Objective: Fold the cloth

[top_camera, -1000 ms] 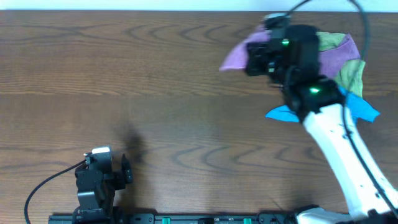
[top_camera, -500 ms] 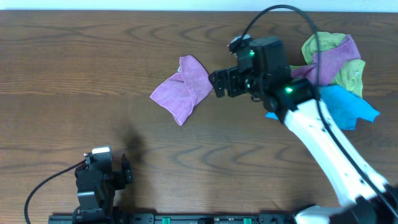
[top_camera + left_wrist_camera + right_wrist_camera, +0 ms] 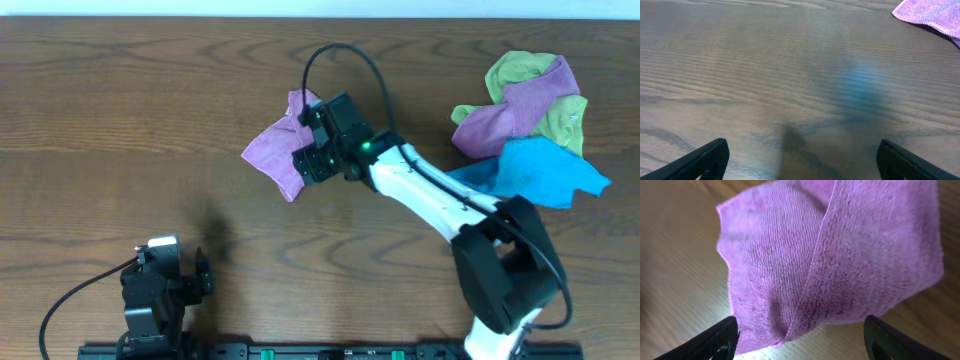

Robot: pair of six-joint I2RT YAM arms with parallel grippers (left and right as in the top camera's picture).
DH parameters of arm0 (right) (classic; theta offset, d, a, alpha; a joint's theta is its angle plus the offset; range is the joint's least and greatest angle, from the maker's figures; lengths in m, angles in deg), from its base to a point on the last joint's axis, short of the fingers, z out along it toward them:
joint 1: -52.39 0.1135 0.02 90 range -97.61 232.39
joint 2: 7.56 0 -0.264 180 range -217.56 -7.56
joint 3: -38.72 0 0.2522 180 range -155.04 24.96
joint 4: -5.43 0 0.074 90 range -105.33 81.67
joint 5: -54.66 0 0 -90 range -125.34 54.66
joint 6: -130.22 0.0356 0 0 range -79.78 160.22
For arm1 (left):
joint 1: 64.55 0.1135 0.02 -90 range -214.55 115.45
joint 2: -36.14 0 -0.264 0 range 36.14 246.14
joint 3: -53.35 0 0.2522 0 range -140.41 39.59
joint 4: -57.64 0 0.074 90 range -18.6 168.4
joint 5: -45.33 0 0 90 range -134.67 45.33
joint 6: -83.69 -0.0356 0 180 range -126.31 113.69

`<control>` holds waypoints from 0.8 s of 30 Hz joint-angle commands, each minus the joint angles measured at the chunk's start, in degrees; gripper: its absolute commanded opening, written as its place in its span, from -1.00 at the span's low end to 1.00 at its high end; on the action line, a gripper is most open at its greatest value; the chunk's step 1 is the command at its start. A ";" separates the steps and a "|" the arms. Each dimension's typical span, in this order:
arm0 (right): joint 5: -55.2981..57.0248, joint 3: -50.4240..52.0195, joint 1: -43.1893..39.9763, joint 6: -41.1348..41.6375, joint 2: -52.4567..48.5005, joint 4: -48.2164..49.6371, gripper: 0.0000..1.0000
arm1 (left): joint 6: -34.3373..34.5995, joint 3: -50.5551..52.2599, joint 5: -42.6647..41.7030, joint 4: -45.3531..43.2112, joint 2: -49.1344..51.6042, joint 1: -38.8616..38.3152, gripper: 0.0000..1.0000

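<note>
We find the purple cloth (image 3: 278, 152) rumpled near the table (image 3: 120, 120) centre, toward 11 o'clock. It lies well apart from the 2 o'clock pile (image 3: 530, 120), presumably for folding room. Right end effector (image 3: 308, 158) sits released over the cloth's 3 o'clock edge. Left end effector (image 3: 203, 274) sits released, parked at 7 o'clock.

Open tabletop (image 3: 130, 120) left of cloth (image 3: 272, 155)

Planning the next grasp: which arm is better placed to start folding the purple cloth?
Right. The right gripper is open directly above the purple cloth, while the left gripper sits parked far from it.
</note>
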 commanded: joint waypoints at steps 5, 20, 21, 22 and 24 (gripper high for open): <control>7.19 -0.48 2.84 -2.60 -1.84 1.81 0.41 | 0.59 0.55 1.03 2.14 0.04 -0.22 0.91; 14.49 -0.50 2.62 -2.56 -3.45 1.81 -0.17 | 0.59 0.55 1.03 2.14 0.04 -0.22 0.91; 14.49 -0.72 2.62 -2.54 -3.41 1.75 -0.14 | 0.59 0.55 1.03 2.14 0.04 -0.22 0.91; 14.47 -1.22 2.67 -2.54 -3.41 1.38 -0.13 | 0.59 0.55 1.03 2.14 0.04 -0.22 0.91; 14.49 -2.16 2.67 -2.56 -3.41 0.85 -0.12 | 0.59 0.55 1.03 2.14 0.04 -0.22 0.91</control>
